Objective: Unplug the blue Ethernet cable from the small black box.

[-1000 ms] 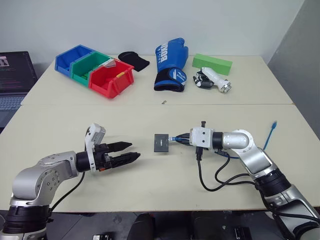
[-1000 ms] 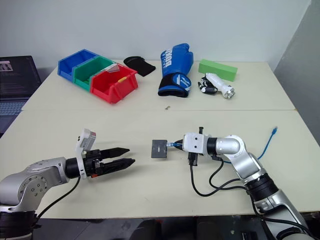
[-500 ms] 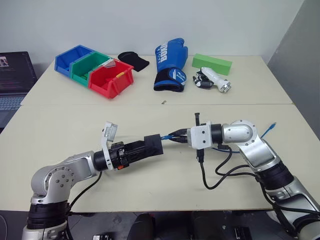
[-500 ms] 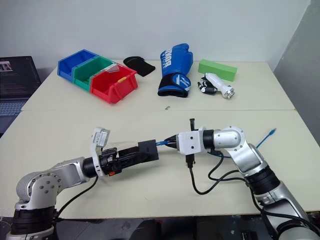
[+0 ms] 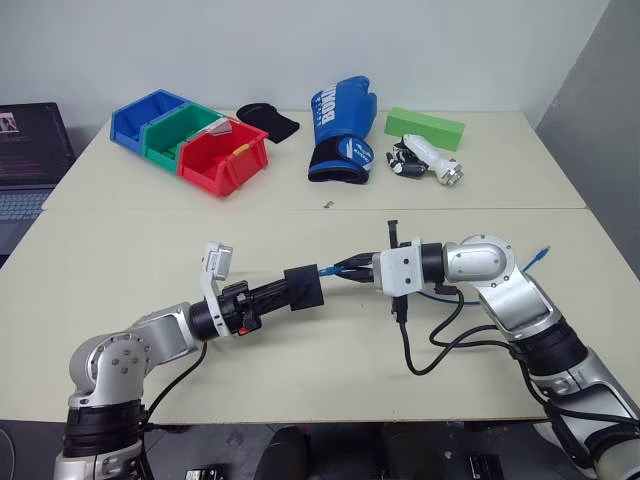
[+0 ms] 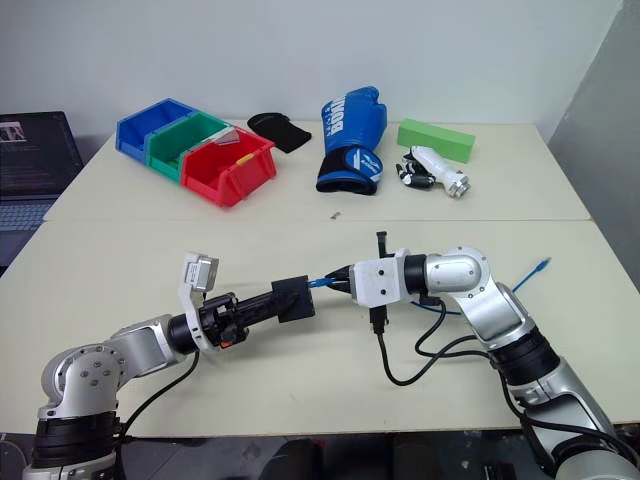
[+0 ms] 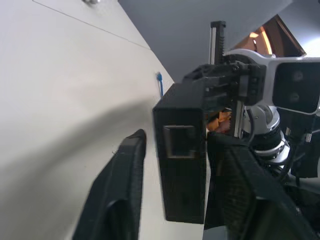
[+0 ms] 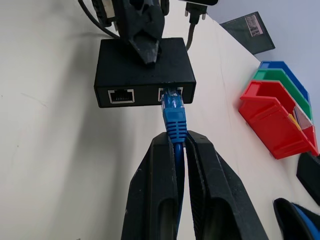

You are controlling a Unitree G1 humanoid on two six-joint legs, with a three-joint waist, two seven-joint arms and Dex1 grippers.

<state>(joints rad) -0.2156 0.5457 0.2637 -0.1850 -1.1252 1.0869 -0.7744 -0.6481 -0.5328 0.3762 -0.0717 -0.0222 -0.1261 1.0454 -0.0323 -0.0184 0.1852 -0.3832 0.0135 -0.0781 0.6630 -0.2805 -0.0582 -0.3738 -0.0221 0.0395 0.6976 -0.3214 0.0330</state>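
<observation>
Left gripper (image 5: 288,292): it was clamped on the small black box (image 5: 303,288), one finger on each broad face, holding it raised off the table (image 5: 120,250).
Small black box: it sat at the centre of the scene, at about 9 o'clock from the right gripper (image 5: 347,271) and just beside it; its port side faced that gripper, with one port empty and the other filled.
Blue Ethernet cable (image 8: 172,116): its plug was seated in the port, and the cord ran back past the right arm to a free end (image 5: 543,252) lying on the table at about 3 o'clock.
Right gripper: its fingers were pinched narrow on the cord just behind the plug boot, not on the plug itself.
Step in hand: pulling the plug out, judged from both holds being set and the plug not yet out.
How to do it well: the pull probably needed to run straight along the plug's axis, away from the box toward 3 o'clock, with the left arm bracing the box.
Risk: if the latch tab was not pressed, the cord could slip through the fingers, or the box could twist in its grip.
</observation>
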